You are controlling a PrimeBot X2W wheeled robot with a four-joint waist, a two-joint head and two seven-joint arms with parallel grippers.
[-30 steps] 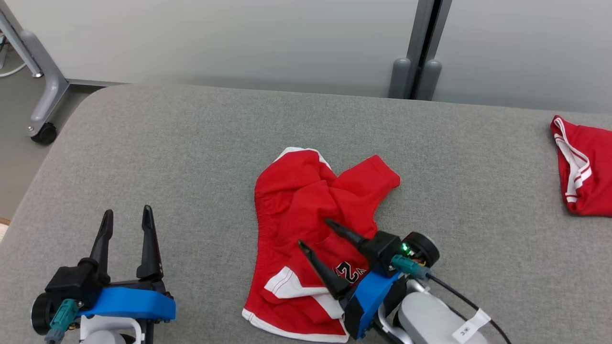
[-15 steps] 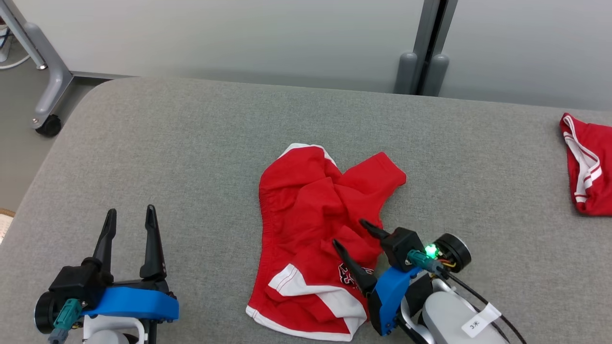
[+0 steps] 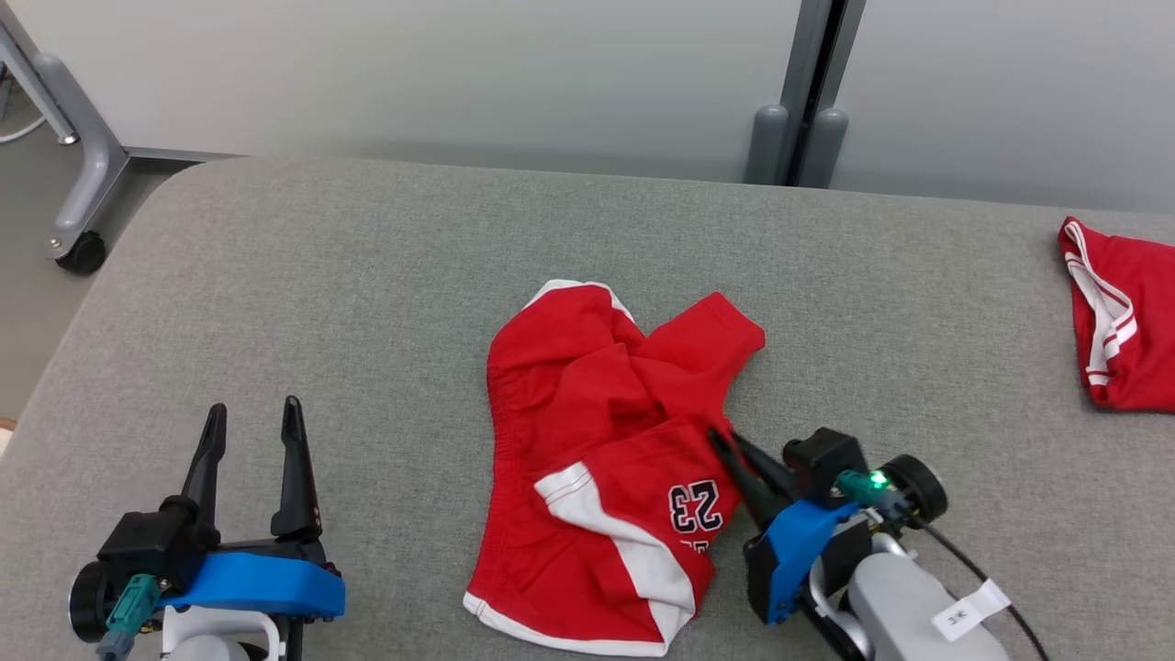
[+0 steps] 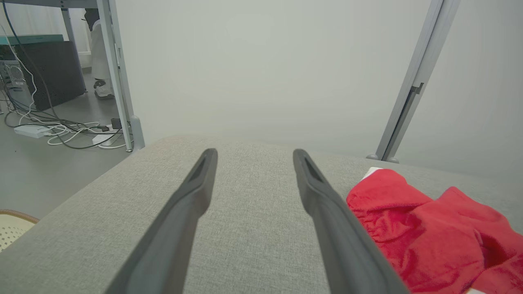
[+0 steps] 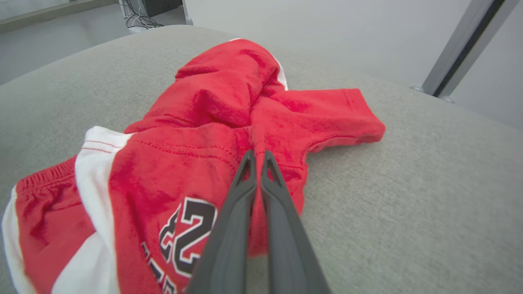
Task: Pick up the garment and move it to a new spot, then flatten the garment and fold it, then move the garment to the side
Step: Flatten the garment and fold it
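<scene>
Reaching in from the lower right of the head view, my right arm lies low, forearm angled up and to the left. The right gripper (image 3: 719, 439) is closed, fingers pressed together, tips pinching a fold of the garment (image 3: 587, 441). In the right wrist view I see creases running into the tips, just above the black "23" print. My left arm is parked at the lower left. The left gripper (image 3: 254, 405) has its fingers spread wide, pointing up the view, holding nothing, and sits well apart from the garment.

The garment is a pair of red shorts with white trim, crumpled near the middle of the tabletop (image 3: 367, 303). Its waistband side is on the left and one leg is flopped out to the upper right. The pinched spot is on its right edge, mid-height. A second red garment (image 3: 1129, 321) lies at the far right edge, well apart.

The tabletop is covered in grey fabric with a rounded corner. Behind it I see a pale wall panel (image 3: 459, 73) with a grey post (image 3: 812, 92). A wheeled frame leg (image 3: 78, 202) stands on the floor at the upper left, and the left wrist view shows cables (image 4: 61, 130) on the floor.
</scene>
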